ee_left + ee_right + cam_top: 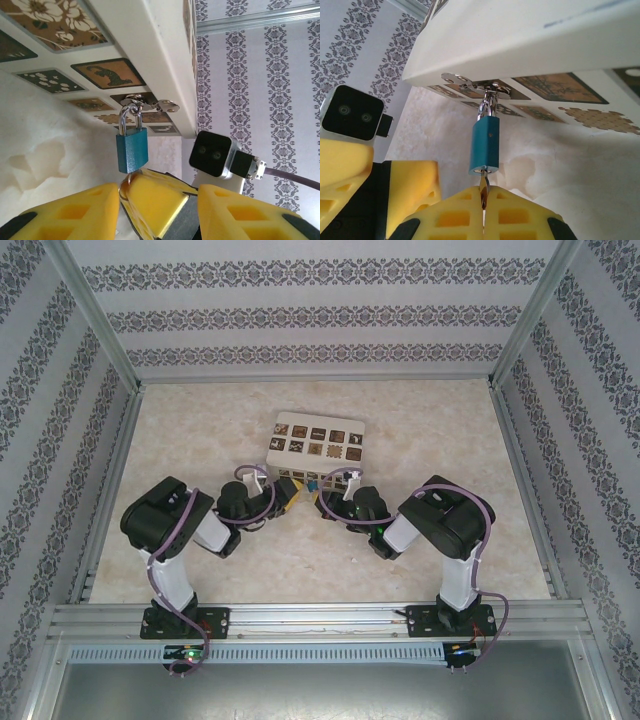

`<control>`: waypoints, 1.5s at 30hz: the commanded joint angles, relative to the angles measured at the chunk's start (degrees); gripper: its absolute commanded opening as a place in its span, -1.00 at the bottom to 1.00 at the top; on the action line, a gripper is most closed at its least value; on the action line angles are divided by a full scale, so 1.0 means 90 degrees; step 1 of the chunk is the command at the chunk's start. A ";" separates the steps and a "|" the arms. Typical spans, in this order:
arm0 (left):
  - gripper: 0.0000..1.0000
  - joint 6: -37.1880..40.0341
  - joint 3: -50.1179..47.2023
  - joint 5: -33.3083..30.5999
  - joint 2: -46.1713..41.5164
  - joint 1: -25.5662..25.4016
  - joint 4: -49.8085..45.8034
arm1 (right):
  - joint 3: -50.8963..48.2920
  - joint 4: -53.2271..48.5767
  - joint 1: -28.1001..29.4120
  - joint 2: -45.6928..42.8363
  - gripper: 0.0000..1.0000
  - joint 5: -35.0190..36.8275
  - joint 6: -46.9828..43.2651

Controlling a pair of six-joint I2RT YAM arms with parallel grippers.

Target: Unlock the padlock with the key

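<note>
The small teal padlock (485, 145) hangs by its silver shackle (486, 106) from a metal hasp (470, 84) on the white box. My right gripper (483, 200) is shut on the key (483, 184), whose blade enters the keyhole in the lock's underside. In the left wrist view the padlock (132, 150) hangs just above the right gripper's yellow fingers (155, 200), with a key ring (125, 181) at their edge. My left gripper (159, 207) is open, its fingers standing either side of the right gripper below the lock, touching nothing. From above, both grippers (290, 496) (326, 502) meet at the box front.
The white box with brown patterned squares (318, 443) sits mid-table on the marbled surface (300, 570). Patterned walls with metal posts enclose the table on three sides. A metal rail (320, 620) runs along the near edge by the arm bases.
</note>
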 commanded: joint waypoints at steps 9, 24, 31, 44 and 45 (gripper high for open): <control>-0.12 -0.0142 0.0415 0.0132 0.0458 0.0048 0.0447 | -0.0023 0.0040 0.0087 -0.0099 -1.00 -0.0085 0.0299; -0.17 -0.0187 0.0809 0.0069 0.0934 -0.0032 0.0447 | 0.0066 -0.0006 0.0134 -0.0185 -1.00 -0.0099 0.0431; -0.23 -0.0209 0.0972 0.0073 0.1077 -0.0138 0.0447 | 0.0115 -0.0069 0.0168 -0.0215 -1.00 -0.0124 0.0495; -0.30 -0.0180 0.1104 -0.0094 0.1240 -0.0273 0.0405 | 0.0176 -0.0107 0.0191 -0.0274 -1.00 -0.0095 0.0653; -0.31 -0.0175 0.1124 -0.0112 0.1252 -0.0297 0.0372 | 0.0181 -0.0097 0.0198 -0.0265 -1.00 -0.0100 0.0670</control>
